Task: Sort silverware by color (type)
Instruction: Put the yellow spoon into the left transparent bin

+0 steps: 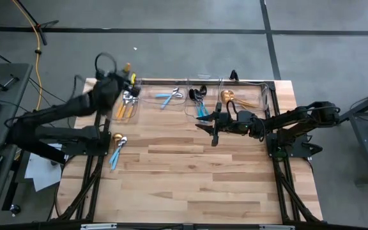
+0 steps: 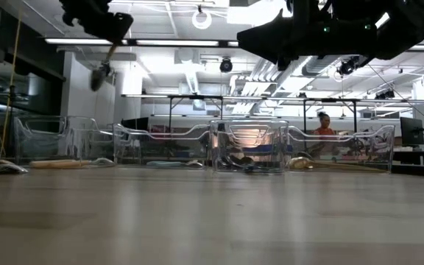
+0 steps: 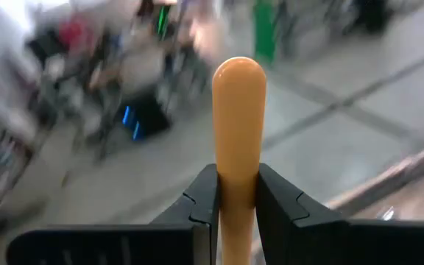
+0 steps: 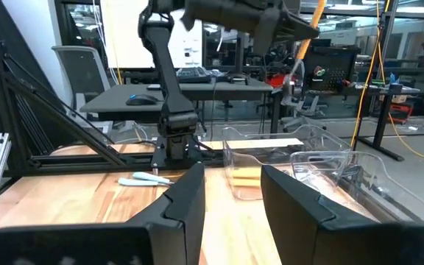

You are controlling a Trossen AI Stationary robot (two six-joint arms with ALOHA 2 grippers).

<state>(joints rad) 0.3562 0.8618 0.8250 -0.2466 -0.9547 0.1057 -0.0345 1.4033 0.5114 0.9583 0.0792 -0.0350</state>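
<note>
Clear bins line the table's far edge, holding sorted silverware.

Grey concrete floor is surrounding the wooden worktop, with dark seams crossing it. Ceiling strip lights are glowing overhead. Black-framed tables are standing in the room behind, and a person in orange is sitting far off. A grey office chair is standing beside a dark desk.
</note>
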